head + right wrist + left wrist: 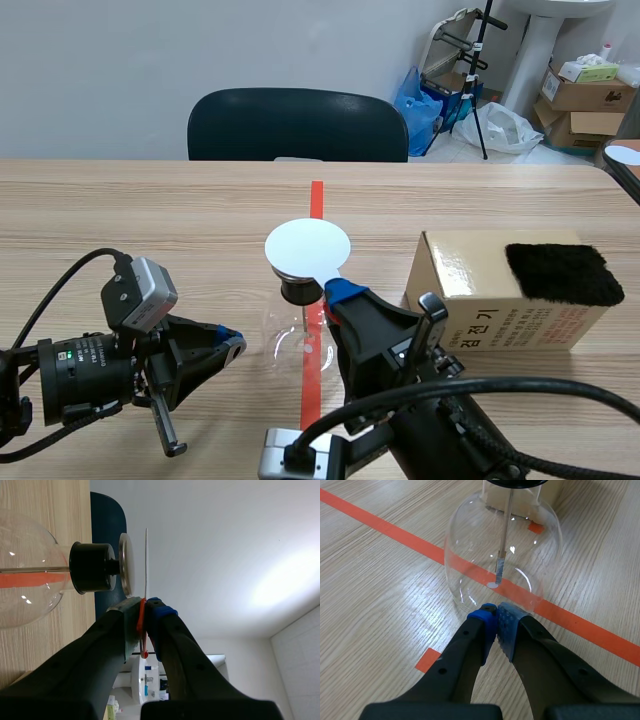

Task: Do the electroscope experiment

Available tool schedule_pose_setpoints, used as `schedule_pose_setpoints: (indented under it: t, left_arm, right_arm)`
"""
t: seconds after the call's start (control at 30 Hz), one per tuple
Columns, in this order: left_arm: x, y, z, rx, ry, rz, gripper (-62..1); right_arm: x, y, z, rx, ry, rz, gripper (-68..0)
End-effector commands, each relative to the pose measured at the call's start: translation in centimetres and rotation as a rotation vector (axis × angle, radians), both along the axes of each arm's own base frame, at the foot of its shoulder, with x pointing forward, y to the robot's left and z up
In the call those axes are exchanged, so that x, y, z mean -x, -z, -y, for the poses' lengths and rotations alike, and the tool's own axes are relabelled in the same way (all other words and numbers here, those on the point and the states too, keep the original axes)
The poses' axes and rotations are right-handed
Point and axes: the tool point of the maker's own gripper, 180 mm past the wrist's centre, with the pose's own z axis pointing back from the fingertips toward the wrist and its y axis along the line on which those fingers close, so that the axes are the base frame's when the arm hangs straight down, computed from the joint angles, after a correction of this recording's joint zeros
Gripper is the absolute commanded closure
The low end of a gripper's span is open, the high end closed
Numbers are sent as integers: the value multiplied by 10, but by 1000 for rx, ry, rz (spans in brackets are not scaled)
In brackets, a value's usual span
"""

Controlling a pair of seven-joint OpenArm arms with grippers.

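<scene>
While the right hand (145, 607) grips a white disc (308, 248) just above the electroscope (297, 338), the left hand (496, 612) (clenched, empty) sits just short of its glass bulb.

Cardboard box (520, 322), right of centre: black Korean "검전기" on front face; smaller red lines illegible.

Dark chair (298, 124) behind wooden table (150, 215); pale wall (150, 60); cardboard boxes (585, 100) in corner.
</scene>
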Motion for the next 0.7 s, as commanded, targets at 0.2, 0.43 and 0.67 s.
schedule_pose_setpoints:
  t: [0.2, 0.43, 0.67]
  left_arm:
    - [-7, -12, 2, 28, -5, 32, -32]
    - [-7, -12, 2, 28, -5, 32, -32]
    - [-7, -12, 2, 28, -5, 32, -31]
  right_arm:
    - [-4, -13, 1, -7, -3, 44, -10]
    - [-5, -13, 3, -8, 13, 43, -10]
    - [-16, -13, 21, -19, 126, 38, -10]
